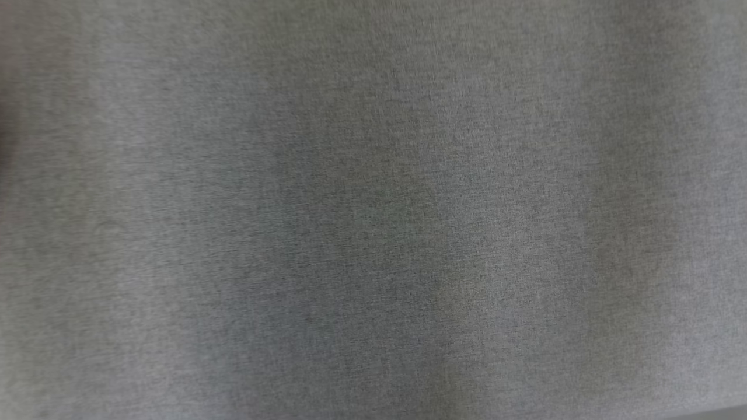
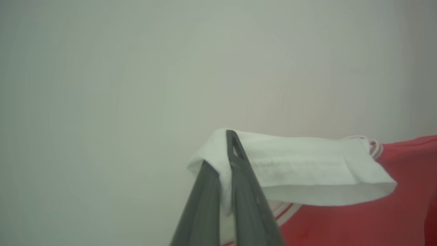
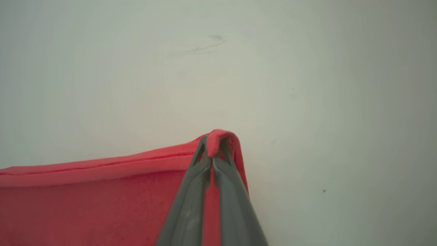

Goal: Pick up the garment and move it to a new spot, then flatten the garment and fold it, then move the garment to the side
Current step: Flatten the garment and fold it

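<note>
**Both grippers pinch a red and white garment by its edges**

Head view: a blurred, heathered grey surface, woven like cloth, sits very close to the lens. I cannot tell what it is.

Left wrist view: the left gripper is clenched, its two dark fingers pressed together on a fold of white fabric. This white part looks like a sleeve or trim panel. It joins the red body of the garment, which stretches away to the right past a striped red and white band. Behind it is a plain pale surface.

Right wrist view: the right gripper is also clamped tight, nipping a small peak of the garment's red edge at what looks like a corner. The red cloth runs off to the left in a fairly straight, taut line. A faint scuff marks the pale background.

The two pinches at opposite ends seem meant to keep the cloth spread between the arms, so it can be carried or laid out flat, not bunched. Folding looks not yet begun.
</note>
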Controlling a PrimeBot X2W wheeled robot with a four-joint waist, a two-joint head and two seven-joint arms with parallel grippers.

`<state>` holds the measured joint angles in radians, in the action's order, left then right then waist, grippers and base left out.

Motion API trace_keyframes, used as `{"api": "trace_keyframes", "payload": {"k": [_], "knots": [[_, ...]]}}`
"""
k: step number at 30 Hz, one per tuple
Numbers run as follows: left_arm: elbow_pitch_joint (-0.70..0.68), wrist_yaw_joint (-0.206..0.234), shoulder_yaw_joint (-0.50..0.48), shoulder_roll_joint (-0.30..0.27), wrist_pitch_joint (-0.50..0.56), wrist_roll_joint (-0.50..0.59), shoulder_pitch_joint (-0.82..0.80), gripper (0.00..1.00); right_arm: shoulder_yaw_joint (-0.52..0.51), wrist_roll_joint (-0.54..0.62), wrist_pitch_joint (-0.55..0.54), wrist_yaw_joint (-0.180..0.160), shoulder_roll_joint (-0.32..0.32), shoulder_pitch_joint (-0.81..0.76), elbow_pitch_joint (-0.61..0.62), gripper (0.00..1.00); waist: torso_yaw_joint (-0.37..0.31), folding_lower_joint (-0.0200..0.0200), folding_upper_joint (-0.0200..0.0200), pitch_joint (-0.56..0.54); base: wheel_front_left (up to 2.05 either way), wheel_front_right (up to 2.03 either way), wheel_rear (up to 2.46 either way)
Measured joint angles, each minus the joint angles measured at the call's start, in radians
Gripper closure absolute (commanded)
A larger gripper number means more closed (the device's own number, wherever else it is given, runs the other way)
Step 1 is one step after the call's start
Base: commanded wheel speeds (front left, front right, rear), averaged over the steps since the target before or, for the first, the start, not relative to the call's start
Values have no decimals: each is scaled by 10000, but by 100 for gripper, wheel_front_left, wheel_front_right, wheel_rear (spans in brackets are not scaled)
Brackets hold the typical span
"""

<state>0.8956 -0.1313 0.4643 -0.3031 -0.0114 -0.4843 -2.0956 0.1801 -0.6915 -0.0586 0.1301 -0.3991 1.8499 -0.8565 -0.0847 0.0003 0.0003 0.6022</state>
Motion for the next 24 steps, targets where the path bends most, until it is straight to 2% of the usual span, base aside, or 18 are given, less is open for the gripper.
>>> {"api": "trace_keyframes", "payload": {"k": [8, 24], "knots": [[1492, -4, 658, 203, -460, -176, -795, 100, 504, 113, 504, 2, 207, 931, -1484, 100, -267, -2, -1, 484, 0, 0, 0], [2383, -6, 1590, 199, -857, -763, -1200, 100, 1540, -483, 859, 2, 182, 1044, -2224, 100, -312, -3, -2, 528, 0, 0, 0]]}}
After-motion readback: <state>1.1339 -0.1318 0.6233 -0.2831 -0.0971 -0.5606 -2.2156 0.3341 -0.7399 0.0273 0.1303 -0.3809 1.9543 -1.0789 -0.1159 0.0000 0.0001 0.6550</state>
